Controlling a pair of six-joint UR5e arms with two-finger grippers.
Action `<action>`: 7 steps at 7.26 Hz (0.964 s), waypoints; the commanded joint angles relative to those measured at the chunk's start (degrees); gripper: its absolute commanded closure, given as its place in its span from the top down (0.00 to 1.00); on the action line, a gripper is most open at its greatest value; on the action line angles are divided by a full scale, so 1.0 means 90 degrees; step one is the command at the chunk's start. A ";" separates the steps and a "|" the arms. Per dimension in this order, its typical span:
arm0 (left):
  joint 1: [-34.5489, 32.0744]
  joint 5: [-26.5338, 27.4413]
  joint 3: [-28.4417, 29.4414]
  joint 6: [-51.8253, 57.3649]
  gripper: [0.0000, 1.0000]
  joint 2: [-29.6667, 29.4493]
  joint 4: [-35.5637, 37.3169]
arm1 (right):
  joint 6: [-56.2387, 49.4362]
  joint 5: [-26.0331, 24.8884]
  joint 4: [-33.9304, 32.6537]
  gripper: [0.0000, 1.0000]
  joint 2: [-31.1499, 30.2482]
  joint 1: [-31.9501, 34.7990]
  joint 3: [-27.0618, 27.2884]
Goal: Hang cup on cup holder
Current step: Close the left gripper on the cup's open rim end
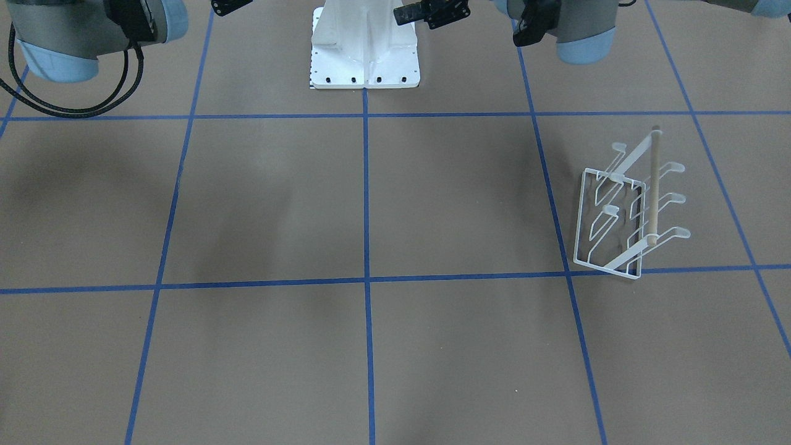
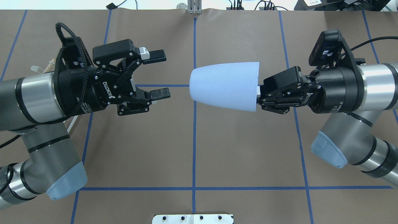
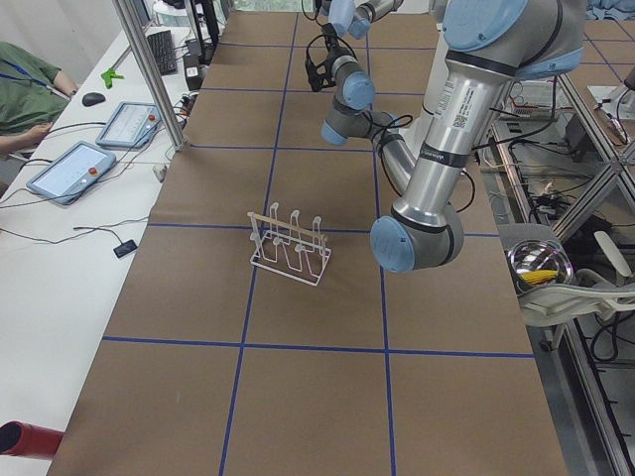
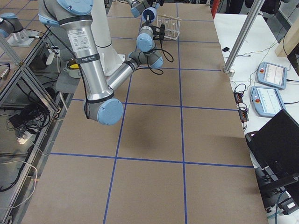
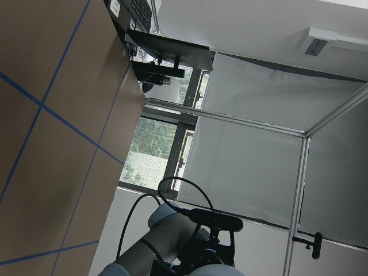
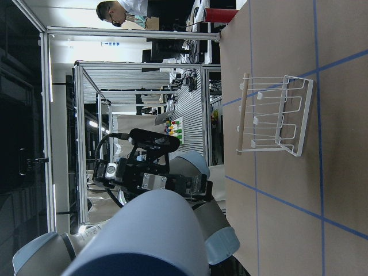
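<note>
In the overhead view my right gripper (image 2: 259, 90) is shut on the rim of the pale blue cup (image 2: 224, 85). It holds the cup on its side in the air, with the closed bottom pointing at my left gripper (image 2: 158, 74). The left gripper is open and empty, a short gap from the cup. The cup's side fills the bottom of the right wrist view (image 6: 149, 236). The white wire cup holder (image 1: 630, 210) with its wooden dowel stands upright on the table on my left side. It also shows in the exterior left view (image 3: 290, 243) and the right wrist view (image 6: 276, 118). In the overhead view my left arm mostly hides it.
The white robot base pedestal (image 1: 364, 49) stands at the table's robot-side edge. Blue tape lines grid the brown table. A metal post (image 3: 149, 69) and the operators' tablets (image 3: 69, 169) are at the far table edge beyond the rack.
</note>
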 commanded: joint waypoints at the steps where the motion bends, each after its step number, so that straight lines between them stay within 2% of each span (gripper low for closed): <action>1: 0.0154 0.0024 -0.0002 -0.0016 0.98 -0.0161 0.0143 | -0.0013 -0.0235 -0.0008 0.00 0.0076 -0.0250 -0.0001; 4: 0.0271 0.0014 -0.0021 -0.0035 0.98 -0.0249 0.0153 | -0.0042 -0.0499 -0.0017 0.00 0.0135 -0.0515 -0.0050; 7: 0.0369 0.0014 -0.0021 -0.0035 0.98 -0.0279 0.0153 | -0.0042 -0.0509 -0.0027 0.00 0.0145 -0.0535 -0.0040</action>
